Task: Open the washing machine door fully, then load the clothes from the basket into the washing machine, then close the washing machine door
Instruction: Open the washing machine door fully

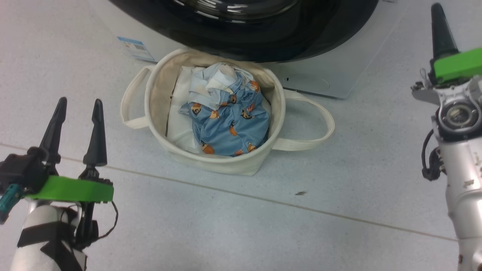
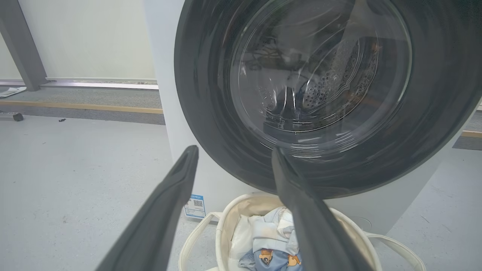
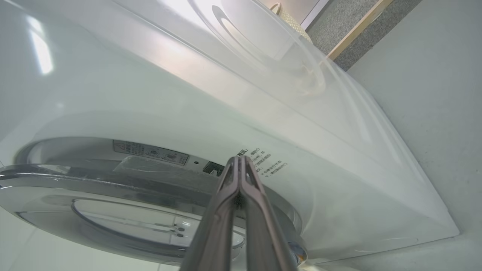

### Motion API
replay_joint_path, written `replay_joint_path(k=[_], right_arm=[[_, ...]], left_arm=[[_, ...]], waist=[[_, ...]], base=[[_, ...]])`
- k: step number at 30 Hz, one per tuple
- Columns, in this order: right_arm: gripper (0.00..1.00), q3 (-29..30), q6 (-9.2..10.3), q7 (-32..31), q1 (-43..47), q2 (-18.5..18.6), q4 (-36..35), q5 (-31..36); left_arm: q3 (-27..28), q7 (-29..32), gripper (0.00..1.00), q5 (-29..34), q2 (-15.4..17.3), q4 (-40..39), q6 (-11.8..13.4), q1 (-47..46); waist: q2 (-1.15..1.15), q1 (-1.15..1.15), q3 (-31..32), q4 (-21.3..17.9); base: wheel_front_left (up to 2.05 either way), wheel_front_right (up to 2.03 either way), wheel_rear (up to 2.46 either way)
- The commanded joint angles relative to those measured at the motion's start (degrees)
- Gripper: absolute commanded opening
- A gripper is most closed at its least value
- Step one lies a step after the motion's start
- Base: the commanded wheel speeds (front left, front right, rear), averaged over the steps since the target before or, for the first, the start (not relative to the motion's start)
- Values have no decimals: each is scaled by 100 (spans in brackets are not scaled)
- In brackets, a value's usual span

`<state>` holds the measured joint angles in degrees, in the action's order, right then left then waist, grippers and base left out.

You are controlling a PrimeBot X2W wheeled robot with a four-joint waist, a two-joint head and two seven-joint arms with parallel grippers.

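The basket [image 1: 226,167] stands on the floor right below the washing machine door [image 1: 263,41], with the blue bear-print clothes [image 1: 229,124] heaped inside. My left gripper [image 1: 80,103] hovers open and empty at the lower left, apart from the basket. In the left wrist view its fingers [image 2: 180,180] frame the door's black rim [image 2: 203,113], with the basket [image 2: 220,229] and clothes [image 2: 271,256] beneath. My right gripper [image 1: 437,15] is raised at the far right. Its tips [image 3: 239,160] are pressed together on nothing, close to the washing machine [image 3: 188,94] beside the door's silvery edge [image 3: 75,180].
A plain white bundle [image 1: 179,113] lies in the basket's left side. A blue label sticker [image 1: 135,48] marks the machine's lower left corner. The basket's loop handles [image 1: 320,124] stick out on both sides. A dark post [image 2: 22,41] stands far off to the left.
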<state>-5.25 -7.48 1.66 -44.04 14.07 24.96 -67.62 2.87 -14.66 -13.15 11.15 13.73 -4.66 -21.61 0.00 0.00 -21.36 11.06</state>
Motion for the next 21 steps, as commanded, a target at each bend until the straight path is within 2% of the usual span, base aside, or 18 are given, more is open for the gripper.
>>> replay_joint_path(k=[1, 6, 21], right_arm=[[0, -113, -1, -208, -232, -6, -220, -269], [0, -293, -1, -645, -483, 30, -345, -741], [0, -701, -1, -646, -1031, 226, -143, -920]], left_arm=[[284, -34, 100, 62, 143, -143, -38, -214], [361, -34, 100, 127, 60, -110, -103, -247], [559, -34, 100, 263, -40, -48, -211, -275]], waist=[[0, 0, -63, 19], [0, 0, -159, 53], [0, 0, -262, 191]], base=[[0, 0, 0], [0, 0, 0], [0, 0, 0]])
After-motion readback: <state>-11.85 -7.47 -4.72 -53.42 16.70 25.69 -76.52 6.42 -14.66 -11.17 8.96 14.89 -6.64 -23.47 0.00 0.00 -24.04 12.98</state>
